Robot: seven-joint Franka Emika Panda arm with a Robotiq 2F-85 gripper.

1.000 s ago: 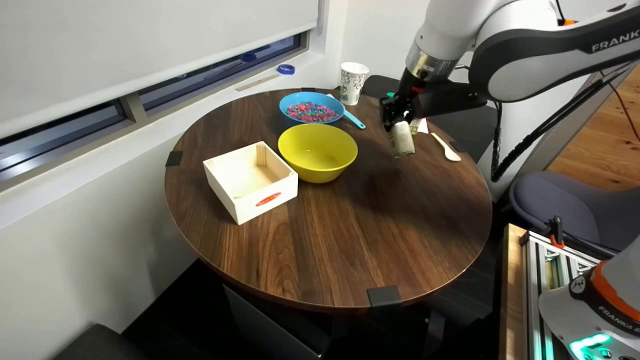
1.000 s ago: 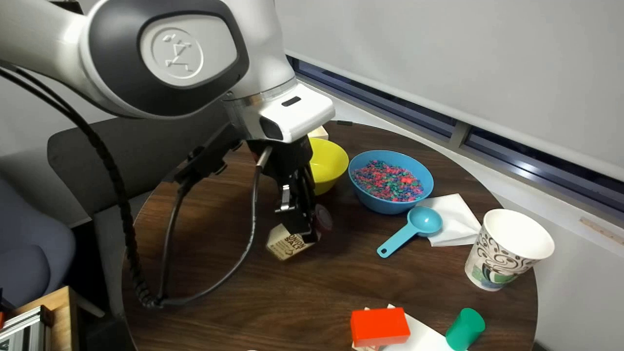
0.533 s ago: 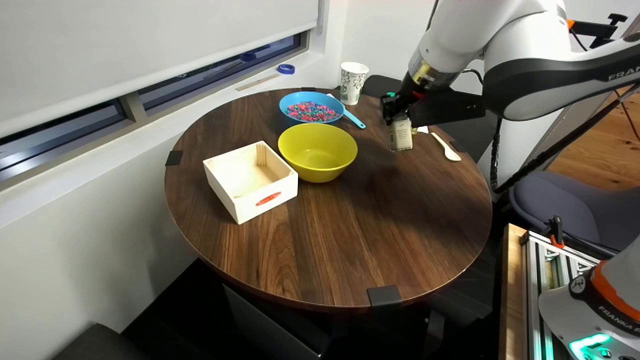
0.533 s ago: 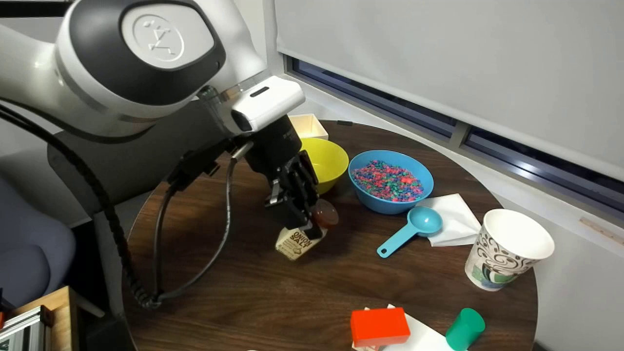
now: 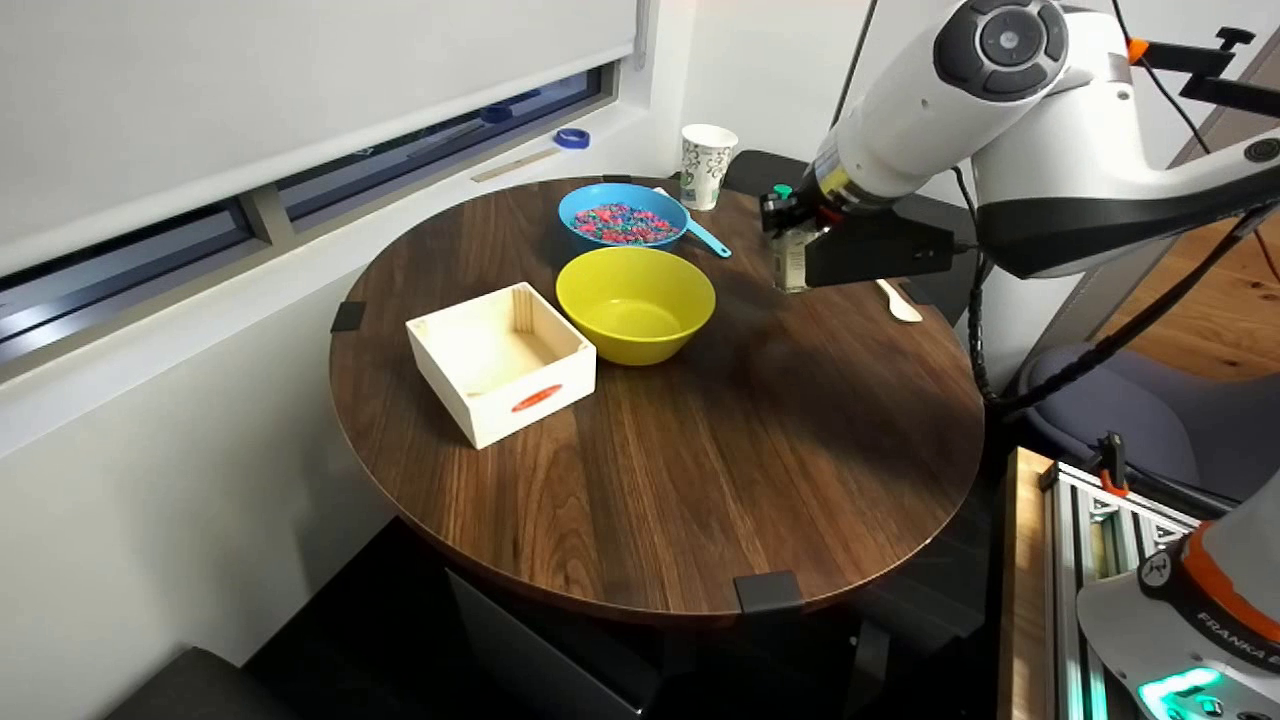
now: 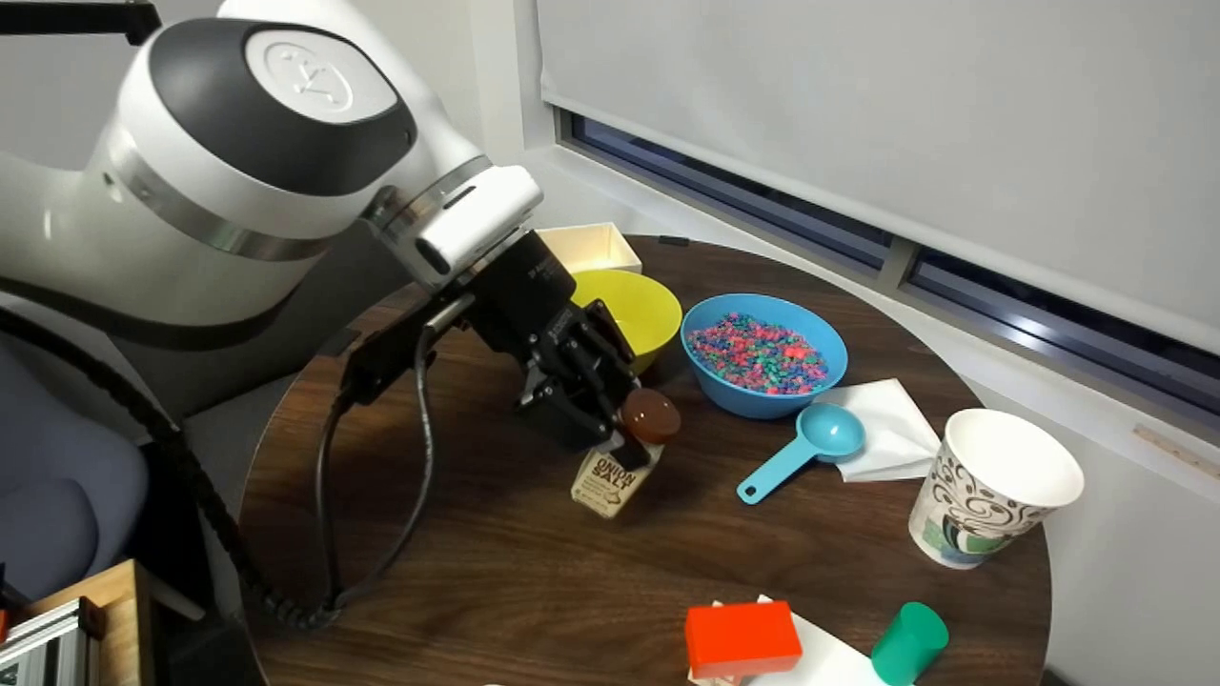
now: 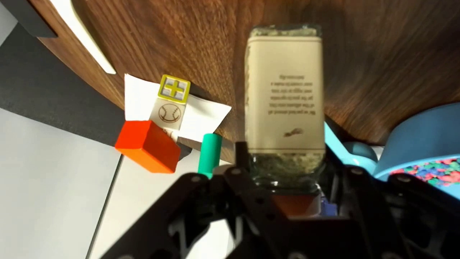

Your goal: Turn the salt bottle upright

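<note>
My fingers (image 6: 627, 450) grip the salt bottle (image 7: 285, 93) just below its brown cap (image 6: 652, 415); it tilts, cap uppermost, near the yellow bowl (image 5: 637, 352). Whether the bottle touches the tabletop (image 5: 650, 480), I cannot tell.

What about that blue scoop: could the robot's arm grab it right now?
Probably not as things stand: its gripper is closed on the salt bottle, so that would likely need putting down first. The blue scoop itself looks free, with nothing lying on top of it.
</note>
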